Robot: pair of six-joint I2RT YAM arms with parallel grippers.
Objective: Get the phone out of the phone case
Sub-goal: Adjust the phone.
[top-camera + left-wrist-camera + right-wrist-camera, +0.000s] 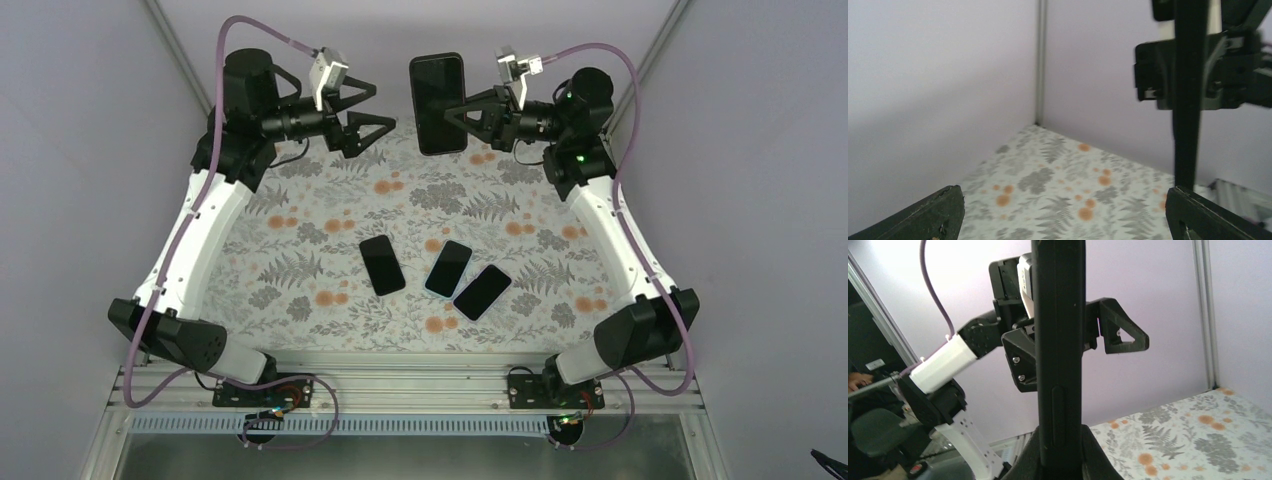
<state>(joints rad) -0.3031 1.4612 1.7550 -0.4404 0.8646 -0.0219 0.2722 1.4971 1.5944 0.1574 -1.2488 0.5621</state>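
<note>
Gripping the phone (436, 90) by one edge, the right end effector (455, 114) holds it raised above the worktop (300, 225); its case is hard to make out. The left end effector (383, 106) faces it, jaws wide, apart.

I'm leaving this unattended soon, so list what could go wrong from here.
1. The right hand alone holds the cased phone upright, high above the table. A tug from the left hand might pull it loose and drop it to the table, where three phones lie.
2. The left hand is wide open beside it. In its own view the phone sits by one finger, off centre, so closing now could knock rather than grip.
</note>
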